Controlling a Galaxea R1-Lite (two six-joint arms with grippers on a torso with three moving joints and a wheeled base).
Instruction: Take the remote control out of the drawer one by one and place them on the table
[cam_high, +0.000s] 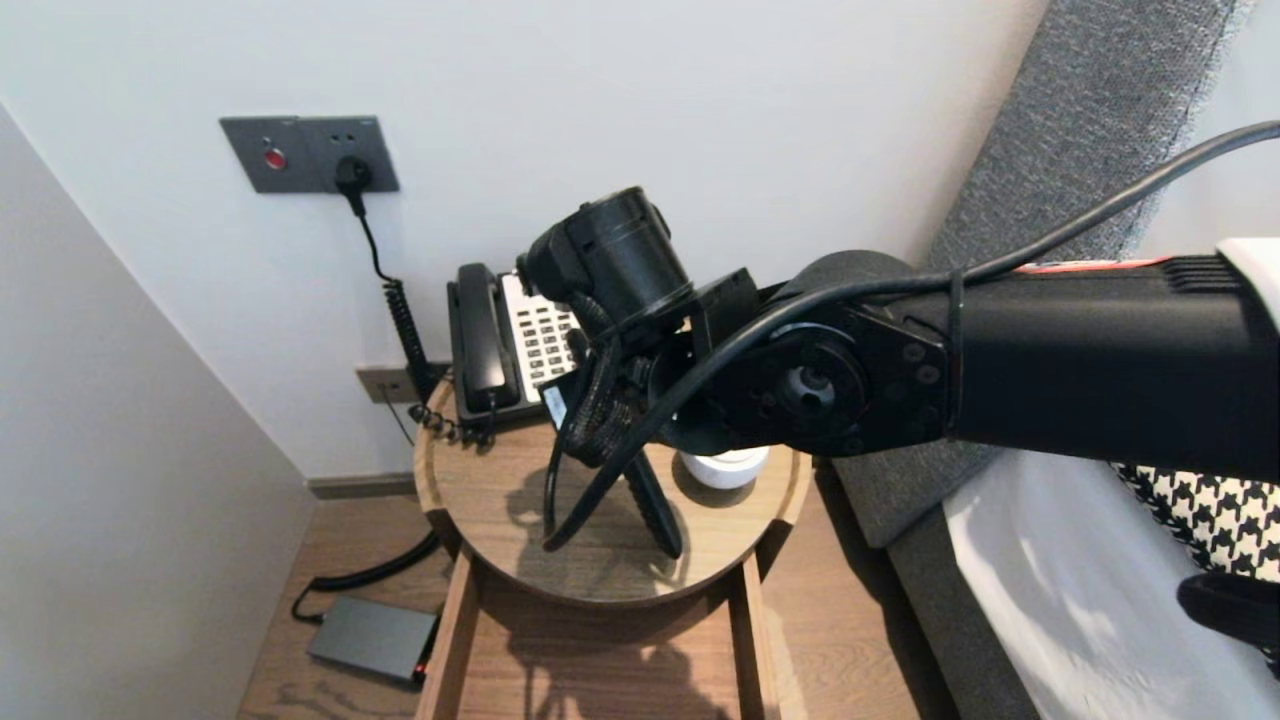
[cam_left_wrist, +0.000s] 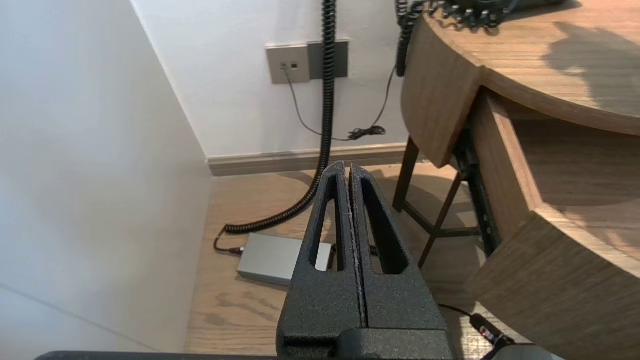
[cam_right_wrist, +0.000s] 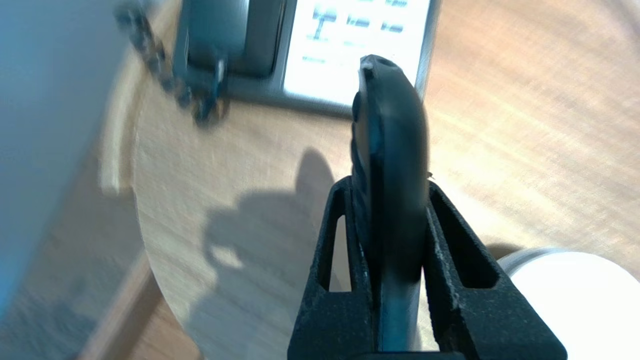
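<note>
Right wrist view: right gripper (cam_right_wrist: 389, 186) clamped on black remote (cam_right_wrist: 392, 125) above round table (cam_right_wrist: 500, 125), near telephone (cam_right_wrist: 325, 60); left gripper (cam_left_wrist: 348, 168) closed, parked beside table.

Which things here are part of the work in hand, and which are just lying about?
In hand: right end effector, shut on the black remote, above the round wooden table.
Lying about: telephone, white cup, grey power brick on the floor; left end effector, shut, parked beside the table.
</note>
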